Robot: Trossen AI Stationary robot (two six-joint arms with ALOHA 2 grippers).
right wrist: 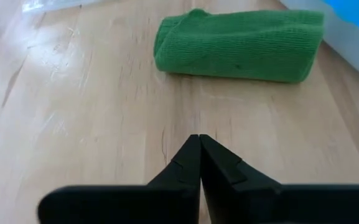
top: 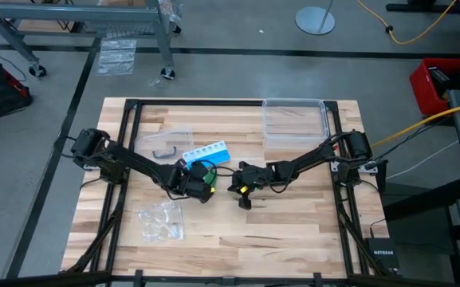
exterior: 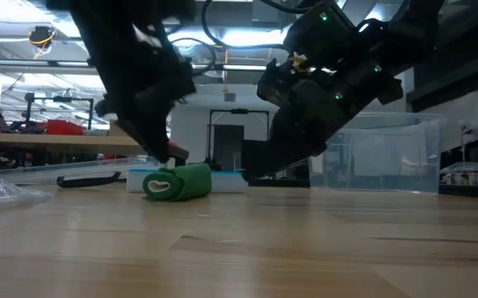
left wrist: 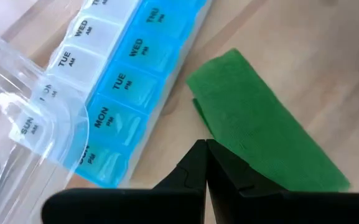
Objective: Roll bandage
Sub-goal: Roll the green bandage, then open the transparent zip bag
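Note:
The green bandage point(exterior: 177, 183) lies rolled up on its side on the wooden table, right beside the blue and white pill organizer point(left wrist: 114, 93). My left gripper point(left wrist: 204, 146) is shut and slants down over the roll point(left wrist: 260, 137), its tips at the roll's near edge. My right gripper point(right wrist: 199, 138) is also shut, with nothing between its fingers. It hangs low over bare wood a short way to the right of the roll point(right wrist: 241, 43), pointing toward it and apart from it. In the high view both grippers meet near the table's middle, left point(top: 200, 180) and right point(top: 237, 189). My left gripper's shut fingertips point(exterior: 171, 156) stand right at the top of the bandage roll point(exterior: 172, 170), coming at it slanting from above. I cannot tell whether they touch it. The roll lies flat on the table.
A clear plastic box point(top: 296, 121) stands at the far right of the table. A clear container point(top: 164, 142) with a dark item sits just left of the organizer. A small clear bag point(top: 162, 219) lies near the front left. Bare wood lies in front of both grippers.

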